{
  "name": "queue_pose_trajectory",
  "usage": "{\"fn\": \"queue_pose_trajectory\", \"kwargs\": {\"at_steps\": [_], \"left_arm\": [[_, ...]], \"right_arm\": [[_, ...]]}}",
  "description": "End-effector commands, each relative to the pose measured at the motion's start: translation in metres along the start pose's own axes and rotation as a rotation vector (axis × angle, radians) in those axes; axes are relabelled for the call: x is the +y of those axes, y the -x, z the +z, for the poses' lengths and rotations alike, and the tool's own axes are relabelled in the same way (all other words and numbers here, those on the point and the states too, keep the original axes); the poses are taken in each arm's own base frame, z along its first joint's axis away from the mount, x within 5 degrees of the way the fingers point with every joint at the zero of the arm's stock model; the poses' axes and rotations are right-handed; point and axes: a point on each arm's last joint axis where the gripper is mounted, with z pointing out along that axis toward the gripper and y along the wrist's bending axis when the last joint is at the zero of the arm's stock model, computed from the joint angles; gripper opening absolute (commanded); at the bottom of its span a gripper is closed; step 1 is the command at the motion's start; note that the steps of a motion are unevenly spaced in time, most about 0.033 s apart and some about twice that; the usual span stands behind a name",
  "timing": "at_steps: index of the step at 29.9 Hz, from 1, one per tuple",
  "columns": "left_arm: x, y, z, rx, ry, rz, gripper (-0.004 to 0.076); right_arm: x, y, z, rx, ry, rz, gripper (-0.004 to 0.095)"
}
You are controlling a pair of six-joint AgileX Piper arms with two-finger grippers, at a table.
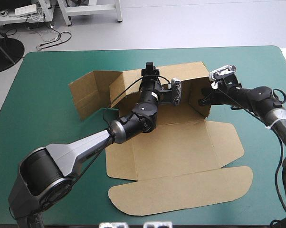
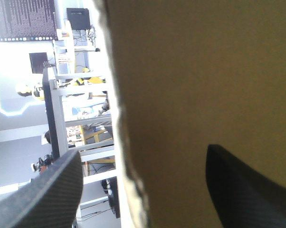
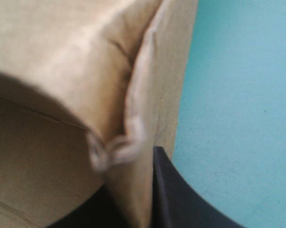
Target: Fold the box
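The brown box [image 1: 181,142] lies in the middle of the table with its back wall [image 1: 181,76] and right side wall [image 1: 200,102] raised. Its lid [image 1: 181,190] rests flat toward the table's front edge. My left gripper [image 1: 150,72] is at the top of the back wall. In the left wrist view it [image 2: 143,190] stands open, the edge of the board [image 2: 204,71] between its black fingers [image 2: 52,190]. My right gripper [image 1: 203,99] is at the right side wall. In the right wrist view it [image 3: 133,209] is shut on a doubled fold of board [image 3: 143,118].
A side flap [image 1: 88,92] of the box stands half raised at the back left. The teal-green cover [image 1: 38,118] shows bare to the left, and also to the right of the box [image 1: 266,156]. In the right wrist view, teal-green cover [image 3: 238,95] lies beside the held wall.
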Motion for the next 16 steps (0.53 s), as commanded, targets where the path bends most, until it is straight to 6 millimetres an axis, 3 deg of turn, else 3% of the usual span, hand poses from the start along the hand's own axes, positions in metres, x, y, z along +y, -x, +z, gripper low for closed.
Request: {"fn": "queue_pose_trajectory", "kwargs": {"at_steps": [1, 6, 11, 16], "left_arm": [[0.036, -0.001, -0.027, -0.016, 0.121, -0.047, 0.0489], [0.061, 0.004, -0.066, -0.094, 0.174, -0.157, 0.0407], [0.087, 0.006, -0.119, -0.160, 0.239, -0.224, 0.0370], [0.110, -0.006, -0.165, -0.200, 0.292, -0.299, 0.0333]], "right_arm": [[0.013, 0.012, -0.012, -0.020, 0.091, 0.010, 0.0000], [0.013, 0.011, -0.012, -0.010, 0.092, 0.040, 0.0000], [0.013, 0.010, -0.012, -0.003, 0.085, 0.060, 0.0000], [0.012, 0.009, -0.012, 0.018, 0.073, 0.097, 0.0000]]}}
